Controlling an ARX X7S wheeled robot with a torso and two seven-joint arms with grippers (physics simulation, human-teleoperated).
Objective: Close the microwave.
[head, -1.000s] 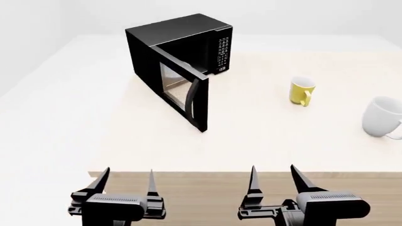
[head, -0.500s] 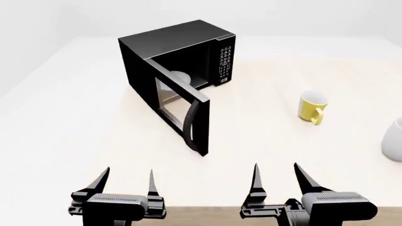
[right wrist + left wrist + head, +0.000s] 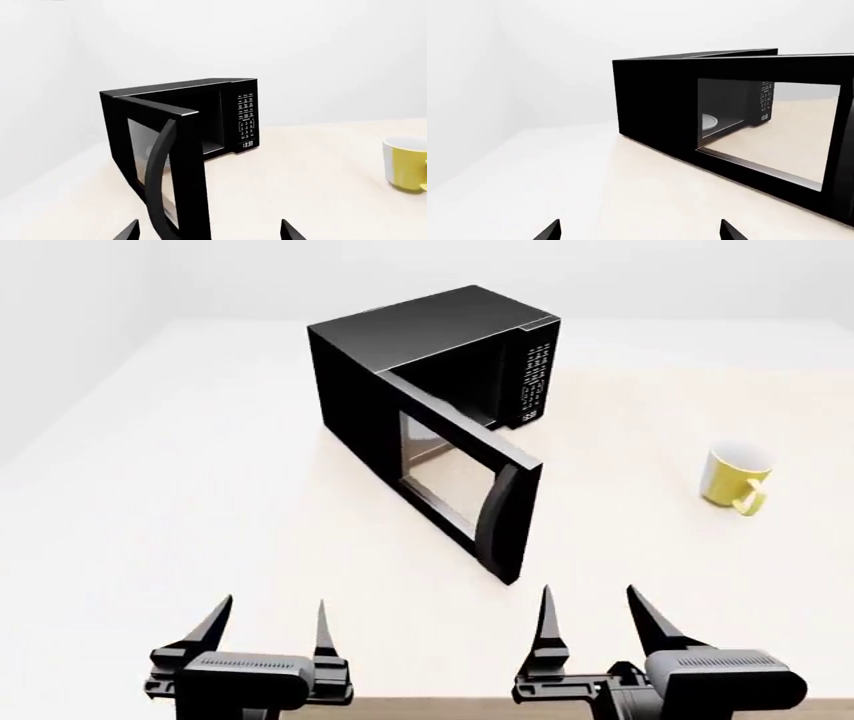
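The microwave (image 3: 434, 370) sits toward the far middle of the pale worktop (image 3: 200, 500), turned at an angle, its door (image 3: 461, 480) swung wide and reaching toward the robot's right side. It is a big black box, and judging by its bulk it is heavy enough to stay put under a light shove. The door is a stiff hinged panel with a clear window; through the glass, in the left wrist view, the white turntable plate (image 3: 710, 121) shows inside the cavity. The door should swing easily on its hinge, so no grasp is needed: a push on the outer face near the free edge, by the curved handle (image 3: 491, 502), gives the most leverage. The handle looks smooth and glossy, likely slippery for a pinch. The window is probably the weaker spot; better to press on the frame. The keypad panel (image 3: 530, 380) faces the robot's right. The left gripper (image 3: 264, 625) is spread wide and empty, low at the near edge; the right gripper (image 3: 587, 620) is likewise wide and empty, and sits nearer the door's free edge. A yellow mug (image 3: 735, 478) stands well apart to the right, outside the door's swing as far as I can judge. Nothing lies between the grippers and the door.
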